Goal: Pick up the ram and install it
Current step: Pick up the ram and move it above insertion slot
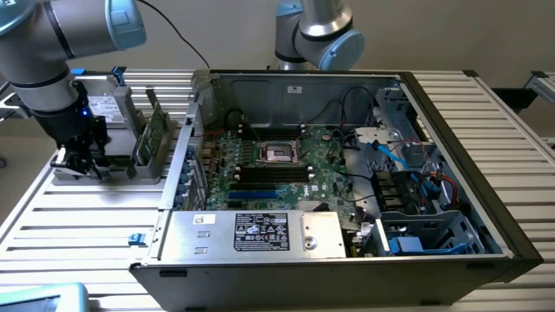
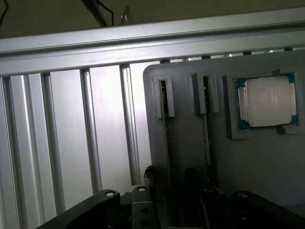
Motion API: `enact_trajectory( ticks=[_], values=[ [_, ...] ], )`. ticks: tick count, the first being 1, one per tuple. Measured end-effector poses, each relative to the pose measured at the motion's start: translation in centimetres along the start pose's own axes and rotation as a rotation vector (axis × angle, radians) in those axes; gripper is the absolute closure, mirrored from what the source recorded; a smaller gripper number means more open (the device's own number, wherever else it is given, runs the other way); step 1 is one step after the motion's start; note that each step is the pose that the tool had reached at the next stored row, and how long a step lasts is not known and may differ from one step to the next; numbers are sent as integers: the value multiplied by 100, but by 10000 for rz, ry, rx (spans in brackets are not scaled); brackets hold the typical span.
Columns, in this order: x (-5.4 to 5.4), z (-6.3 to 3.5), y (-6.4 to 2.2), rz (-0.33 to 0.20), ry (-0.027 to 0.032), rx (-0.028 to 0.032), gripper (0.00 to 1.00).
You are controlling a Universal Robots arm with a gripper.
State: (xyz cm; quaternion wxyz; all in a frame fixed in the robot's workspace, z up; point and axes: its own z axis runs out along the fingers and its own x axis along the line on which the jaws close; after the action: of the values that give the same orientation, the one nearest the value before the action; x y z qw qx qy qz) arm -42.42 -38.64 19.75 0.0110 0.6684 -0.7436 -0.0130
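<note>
- Slatted aluminium table (image 1: 87, 221) carries an open computer case (image 1: 485, 130) across the centre and right of the exterior view. A grey holder (image 1: 113, 174) sits at the middle left.
- The ram (image 2: 165, 109) stands on its long edge in a slot of that holder, with its thin upper edge towards the wrist camera.
- Its long axis runs parallel to the table's slats, from the raised bracket at the slot's far end back towards the gripper (image 2: 167, 195).
- A second stick (image 2: 205, 124) sits in the neighbouring slot, parallel to the ram. It lies between the ram and a square silver processor chip (image 2: 268, 101), which rests flat in its own recess.
- In the exterior view the gripper hangs from the arm (image 1: 43, 58) at the middle left, low over the holder's outer side. The claw stands about two-thirds open, and it grips nothing.
- A grey drive (image 1: 108, 107) with a white label stands upright just behind the gripper. A green board (image 1: 158, 133) on edge rises between the gripper and the case wall.
- Inside the case lies the green motherboard (image 1: 303, 185), with a square socket (image 1: 279, 153) near its middle and cables crowding the right side.
</note>
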Motion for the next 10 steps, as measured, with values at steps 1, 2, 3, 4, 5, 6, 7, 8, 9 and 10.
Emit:
enact_trajectory(
  ticks=[1,2,3,4,5,6,7,8,9,10],
  values=[
    [0,1,0,0,-1,1,61],
    [0,2,0,0,-1,2,61],
    [-1,2,-1,0,-2,2,61],
    [-2,3,-6,-1,-3,4,61],
    [-3,4,-9,-2,-3,4,61],
    [-5,3,-11,-4,-1,2,61],
    [-5,4,-13,-5,-1,4,61],
    [-6,4,-13,-7,2,3,61],
    [-7,4,-13,-7,5,2,61],
    [-7,4,-13,-7,8,1,61]
  ],
)
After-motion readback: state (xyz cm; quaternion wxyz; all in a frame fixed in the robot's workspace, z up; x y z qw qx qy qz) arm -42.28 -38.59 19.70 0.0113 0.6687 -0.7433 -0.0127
